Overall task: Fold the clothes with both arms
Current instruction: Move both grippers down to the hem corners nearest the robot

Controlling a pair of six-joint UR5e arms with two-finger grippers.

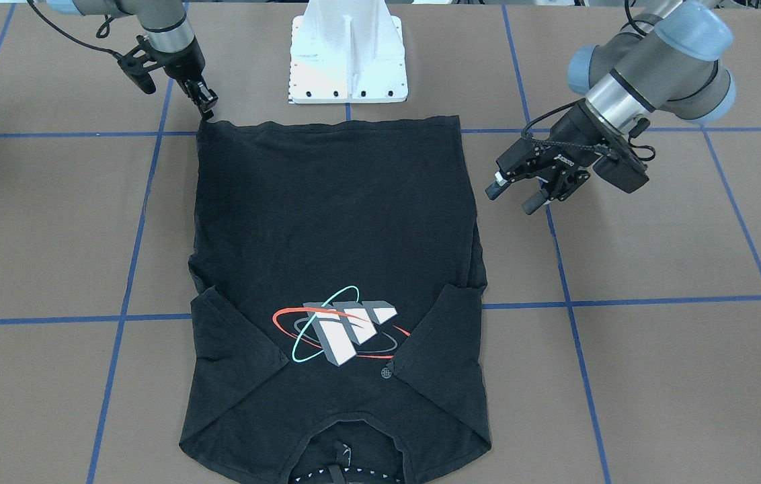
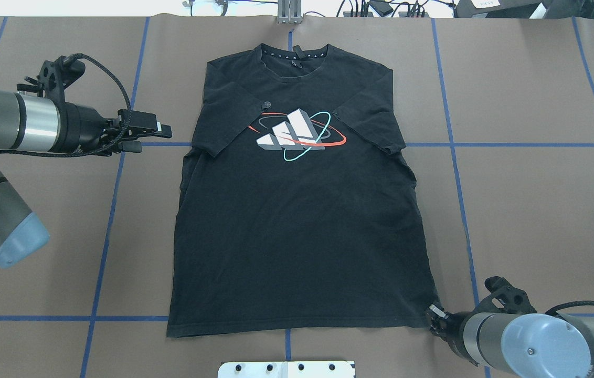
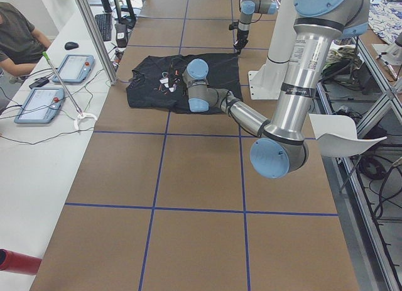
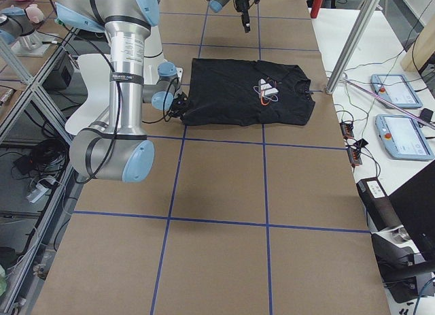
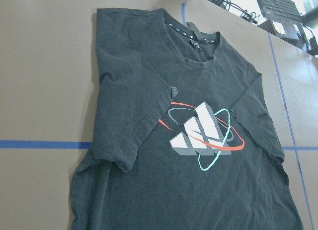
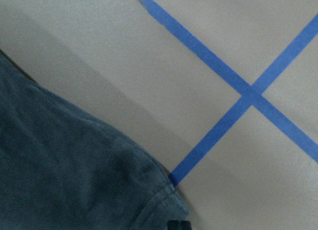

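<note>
The black T-shirt (image 2: 297, 220) lay flat mid-desk (image 2: 512, 210), logo up, both sleeves (image 2: 223, 123) folded in; the body folds were still to do. The left hand (image 2: 152, 139) hovered spread open at middle left. The right hand (image 2: 436, 315) gripped the lower-right hem corner (image 2: 423, 315).

open table (image 2: 528, 210) lies either side of the t-shirt (image 2: 297, 226), and the white base (image 2: 286, 369) stands just off its hem.

Right pincer (image 1: 207, 106) (at T-shirt (image 1: 333, 222) hem corner) shut on the cloth.
</note>
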